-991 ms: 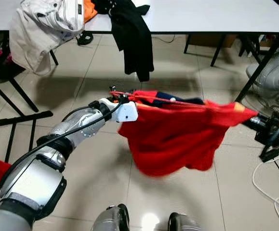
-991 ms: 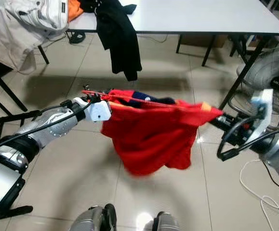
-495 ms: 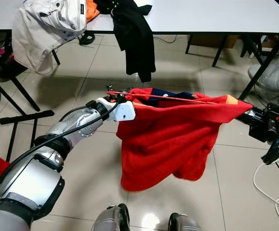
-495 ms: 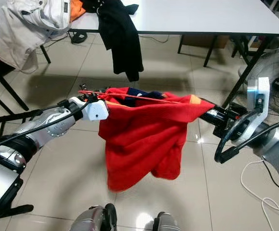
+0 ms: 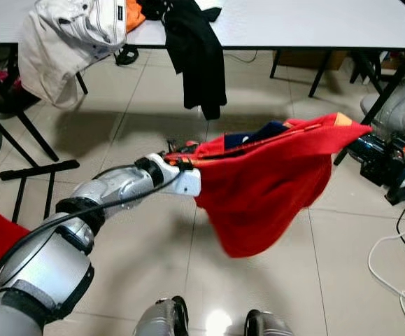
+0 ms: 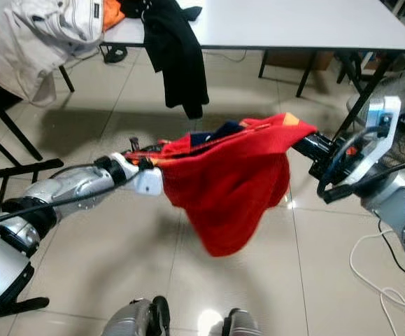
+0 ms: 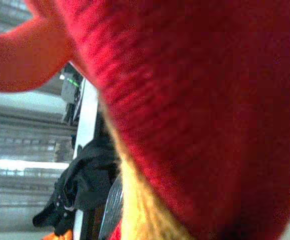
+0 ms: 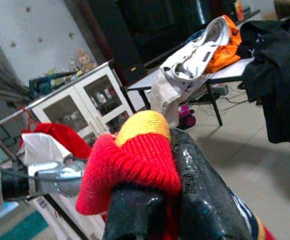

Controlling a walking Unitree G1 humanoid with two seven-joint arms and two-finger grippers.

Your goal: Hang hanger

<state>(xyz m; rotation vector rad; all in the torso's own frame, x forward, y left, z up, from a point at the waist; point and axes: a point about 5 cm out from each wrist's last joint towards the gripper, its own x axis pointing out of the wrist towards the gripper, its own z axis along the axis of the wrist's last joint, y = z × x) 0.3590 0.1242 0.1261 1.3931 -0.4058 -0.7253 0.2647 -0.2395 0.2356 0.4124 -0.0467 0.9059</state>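
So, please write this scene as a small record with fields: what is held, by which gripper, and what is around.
held item: red garment on a hanger
left gripper: at the garment's lower end
right gripper: shut on the yellow-tipped end
tilt: right end higher
behind: white table, black garment hanging off its edge, pale trousers
right side: fan
floor: tiles

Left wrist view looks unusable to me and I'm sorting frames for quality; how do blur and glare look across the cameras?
Left wrist view: red sweater pressed close, out of focus. Left eye view: fairly sharp, lamp glare on the floor tiles. Right wrist view: the near fingers blurred, background clearer.
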